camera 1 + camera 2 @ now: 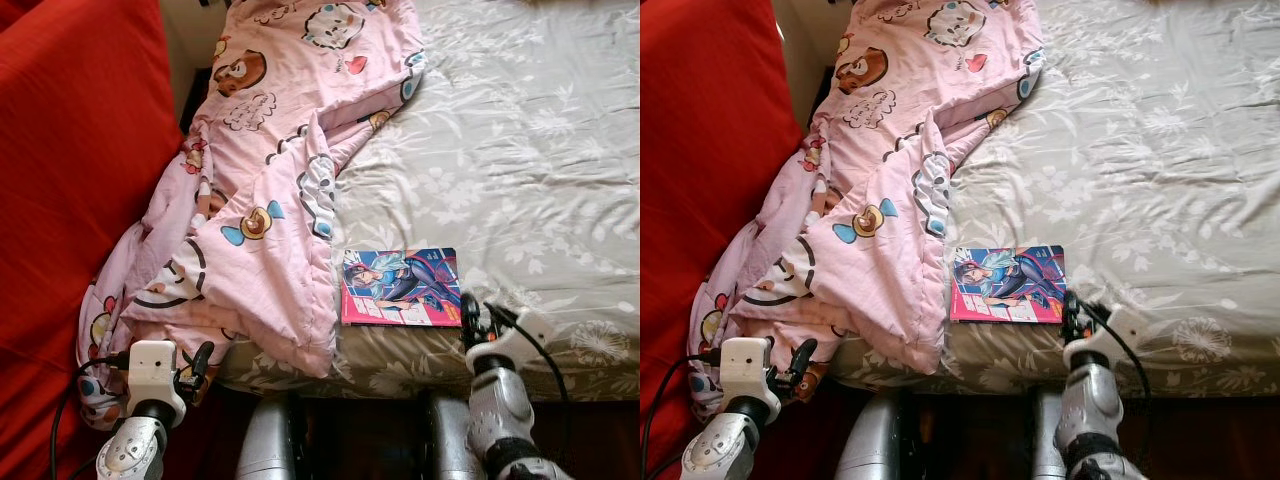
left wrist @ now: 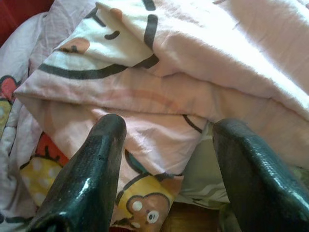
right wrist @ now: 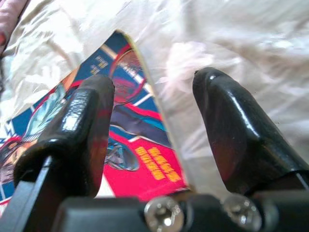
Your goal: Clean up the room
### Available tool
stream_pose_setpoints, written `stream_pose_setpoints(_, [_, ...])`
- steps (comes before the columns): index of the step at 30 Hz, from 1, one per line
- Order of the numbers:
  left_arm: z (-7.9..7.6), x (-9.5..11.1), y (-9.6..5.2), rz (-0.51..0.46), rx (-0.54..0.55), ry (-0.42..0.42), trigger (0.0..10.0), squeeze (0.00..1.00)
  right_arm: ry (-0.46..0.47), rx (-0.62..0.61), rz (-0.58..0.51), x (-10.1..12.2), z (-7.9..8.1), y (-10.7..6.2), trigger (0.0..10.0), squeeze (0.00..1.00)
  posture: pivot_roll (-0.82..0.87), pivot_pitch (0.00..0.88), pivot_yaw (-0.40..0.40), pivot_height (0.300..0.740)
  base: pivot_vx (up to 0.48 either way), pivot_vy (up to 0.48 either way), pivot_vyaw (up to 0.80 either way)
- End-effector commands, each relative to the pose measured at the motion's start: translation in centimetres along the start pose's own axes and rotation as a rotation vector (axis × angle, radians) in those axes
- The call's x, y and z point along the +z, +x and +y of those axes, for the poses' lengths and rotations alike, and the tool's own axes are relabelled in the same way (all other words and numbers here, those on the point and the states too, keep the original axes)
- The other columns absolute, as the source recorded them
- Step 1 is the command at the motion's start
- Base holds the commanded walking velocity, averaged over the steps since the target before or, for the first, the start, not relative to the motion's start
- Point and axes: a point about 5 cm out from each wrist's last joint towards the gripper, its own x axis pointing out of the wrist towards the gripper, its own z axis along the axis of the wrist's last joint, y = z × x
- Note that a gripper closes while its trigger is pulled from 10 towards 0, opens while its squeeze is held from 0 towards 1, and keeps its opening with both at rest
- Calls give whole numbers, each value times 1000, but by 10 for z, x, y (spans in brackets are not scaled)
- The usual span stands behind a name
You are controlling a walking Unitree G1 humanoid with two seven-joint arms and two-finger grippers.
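A colourful comic book [image 1: 400, 287] lies flat near the front edge of the bed. My right gripper [image 1: 470, 312] is open just to the book's right, and its two black fingers [image 3: 79, 125] straddle the book's right edge [image 3: 145, 87]. A pink cartoon-print blanket [image 1: 270, 190] is crumpled over the bed's left side and hangs off the front corner. My left gripper [image 1: 200, 362] is open at that hanging corner, fingers [image 2: 91, 174] apart just in front of the blanket folds [image 2: 159, 96].
The bed [image 1: 520, 150] has a grey floral sheet, bare on its right half. A red sofa or cover [image 1: 70, 170] rises along the left. Dark floor [image 1: 350, 430] lies below the bed's front edge.
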Motion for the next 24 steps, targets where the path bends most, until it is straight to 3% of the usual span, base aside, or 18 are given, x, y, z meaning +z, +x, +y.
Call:
stream_pose_setpoints(1, [8,-10,-6,39,21,17,10000,0,3,8,92,-16,2,-5,10000,0,78,250,183,597,0,0,0])
stream_pose_setpoints(9, [9,-12,-6,39,22,18,10000,0,4,-2,137,-20,0,-6,10000,0,84,248,183,597,0,0,0])
stream_pose_setpoints(24, [13,-13,-7,39,16,31,10000,0,97,-1,218,-34,-6,-14,10000,0,95,253,196,597,0,0,0])
